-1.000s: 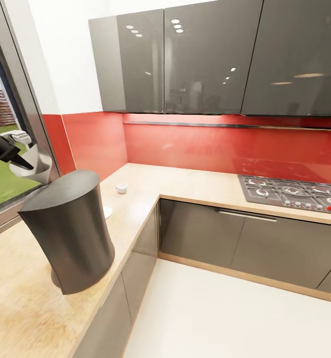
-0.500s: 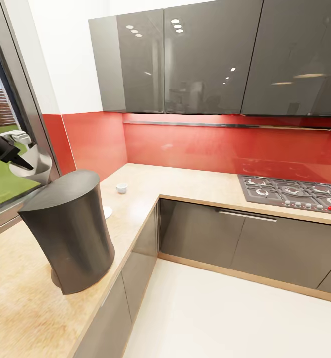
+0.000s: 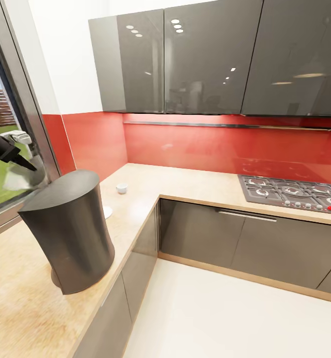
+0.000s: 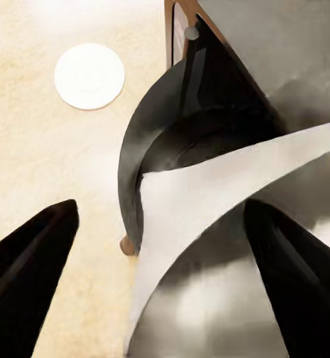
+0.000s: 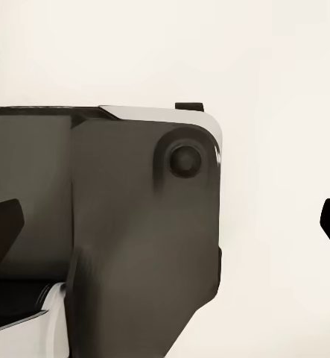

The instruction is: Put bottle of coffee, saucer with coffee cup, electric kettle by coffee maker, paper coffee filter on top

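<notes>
So the left pincer (image 4: 161,246) hangs wide open above the coffee maker (image 3: 68,231) on the counter (image 3: 135,209), with the paper filter (image 4: 209,194) loose between its fingers, not clamped. Saucer (image 4: 89,75) lies nearby. Risk: the filter could slide off the flat top. Right pincer (image 5: 165,224) looks open, empty.

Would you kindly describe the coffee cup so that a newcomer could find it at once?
Start at the tall dark coffee maker on the beige kitchen countertop. Look past it toward the red-walled corner: the coffee cup stands alone there. It is small, white and raised, unlike the flat white saucer nearer the machine.
</notes>
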Robot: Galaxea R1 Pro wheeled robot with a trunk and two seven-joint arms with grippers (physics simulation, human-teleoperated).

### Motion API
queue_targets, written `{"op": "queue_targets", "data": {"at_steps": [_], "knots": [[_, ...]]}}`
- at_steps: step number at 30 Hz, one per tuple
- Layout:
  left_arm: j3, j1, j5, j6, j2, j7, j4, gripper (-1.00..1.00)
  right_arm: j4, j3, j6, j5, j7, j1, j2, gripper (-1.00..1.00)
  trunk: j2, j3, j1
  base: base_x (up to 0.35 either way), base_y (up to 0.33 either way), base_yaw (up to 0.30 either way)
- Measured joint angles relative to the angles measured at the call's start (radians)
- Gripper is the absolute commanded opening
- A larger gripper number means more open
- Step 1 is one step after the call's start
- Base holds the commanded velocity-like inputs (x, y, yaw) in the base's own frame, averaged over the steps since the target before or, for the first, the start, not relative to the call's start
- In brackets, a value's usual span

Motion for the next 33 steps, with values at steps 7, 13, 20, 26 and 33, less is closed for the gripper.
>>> {"op": "queue_targets", "data": {"at_steps": [7,13,20,26,33], "knots": [[0.000,0.000,0.000,0.001,0.000,0.000,0.000,1.00,0.000,0.000,0.000,0.000,0.000,0.000,0.000,1.00,0.000,0.000,0.000,0.000,0.000,0.000],[0.000,0.000,0.000,0.001,0.000,0.000,0.000,1.00,0.000,0.000,0.000,0.000,0.000,0.000,0.000,1.00,0.000,0.000,0.000,0.000,0.000,0.000],[0.001,-0.001,0.000,0.002,0.001,0.000,0.000,1.00,0.000,0.000,0.000,0.000,0.000,0.000,0.000,1.00,0.000,0.000,0.000,0.000,0.000,0.000],[0.004,-0.001,-0.002,0.002,0.001,0.000,-0.001,1.00,0.000,0.000,0.000,0.000,0.000,0.000,0.000,1.00,0.001,0.000,0.000,-0.070,-0.018,0.000],[0.005,-0.001,-0.002,0.004,0.002,0.000,-0.003,1.00,0.000,-0.001,0.000,0.000,0.000,0.000,0.000,1.00,0.000,0.000,0.000,-0.151,-0.043,0.000]]}}
